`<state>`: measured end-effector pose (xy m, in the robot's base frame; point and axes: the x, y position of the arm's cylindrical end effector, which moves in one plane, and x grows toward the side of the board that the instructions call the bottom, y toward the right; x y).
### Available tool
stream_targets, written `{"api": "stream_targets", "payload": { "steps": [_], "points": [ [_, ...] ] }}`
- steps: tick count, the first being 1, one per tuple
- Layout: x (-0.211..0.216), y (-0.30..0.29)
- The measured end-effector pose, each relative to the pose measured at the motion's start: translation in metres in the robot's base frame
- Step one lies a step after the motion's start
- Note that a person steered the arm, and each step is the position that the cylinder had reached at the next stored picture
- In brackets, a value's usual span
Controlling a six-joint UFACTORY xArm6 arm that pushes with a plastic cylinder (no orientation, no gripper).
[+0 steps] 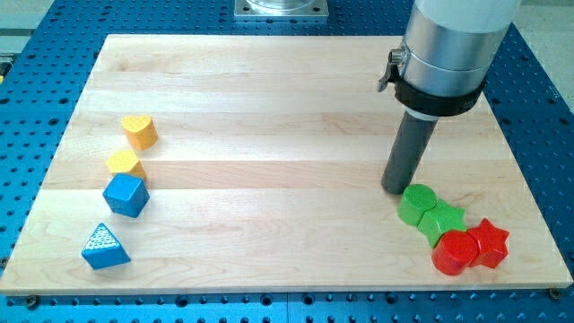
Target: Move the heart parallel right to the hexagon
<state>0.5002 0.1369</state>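
Note:
A yellow heart [140,131] lies near the board's left edge. Below it lie a yellow block [125,162], whose shape I cannot make out for sure, and a blue cube. A blue triangle [104,247] lies lower left. My tip [395,189] rests on the board at the right, just up and left of a green round block [416,203], close to it. The heart is far to the tip's left.
A green star [441,222], a red round block [455,252] and a red star [488,241] cluster at the lower right beside the green round block. The wooden board [287,99] sits on a blue perforated table. The arm's silver body hangs over the upper right.

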Motion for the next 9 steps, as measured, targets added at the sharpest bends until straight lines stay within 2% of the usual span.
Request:
{"api": "stream_targets", "payload": {
  "steps": [2, 4, 5, 6, 8, 9],
  "points": [
    [-0.006, -0.002],
    [-0.161, -0.122],
    [-0.229, -0.214],
    [-0.24, -0.369],
    [-0.226, -0.387],
    [-0.157, -0.386]
  ]
}}
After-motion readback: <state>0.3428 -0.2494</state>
